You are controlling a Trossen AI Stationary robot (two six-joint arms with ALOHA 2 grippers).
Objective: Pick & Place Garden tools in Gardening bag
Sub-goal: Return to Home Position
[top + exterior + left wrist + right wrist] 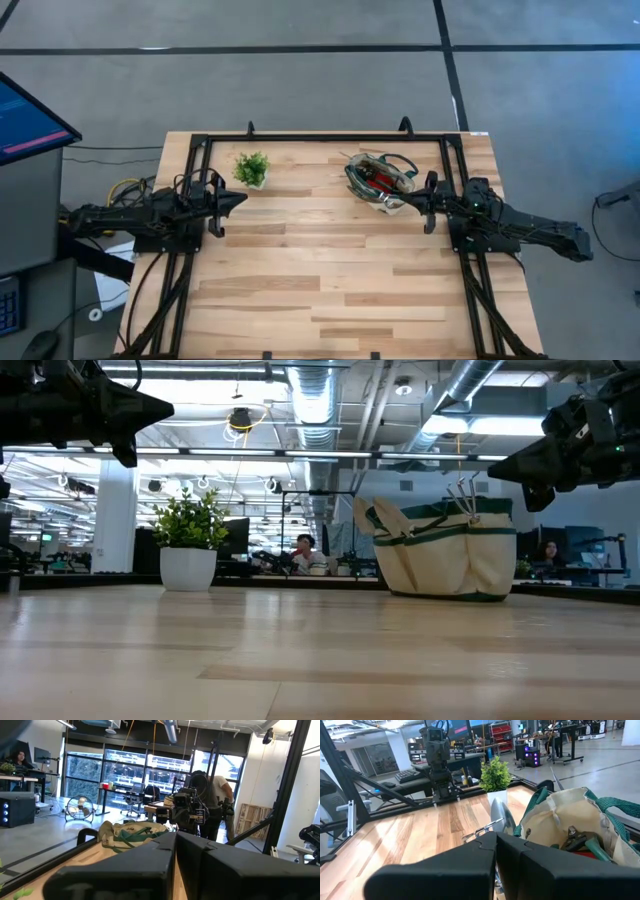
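Nearby, potted plant (188, 542) well apart from gardening bag (450, 560)

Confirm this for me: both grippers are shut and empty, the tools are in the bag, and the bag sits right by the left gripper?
Wrong on one count: the gardening bag sits by the right gripper, not the left gripper, as the high view shows. The rest holds: both are shut and empty, and the garden tools are in the bag.

Open office/lab w/ desks (22, 778), monitors (25, 118), ducts (312, 400)
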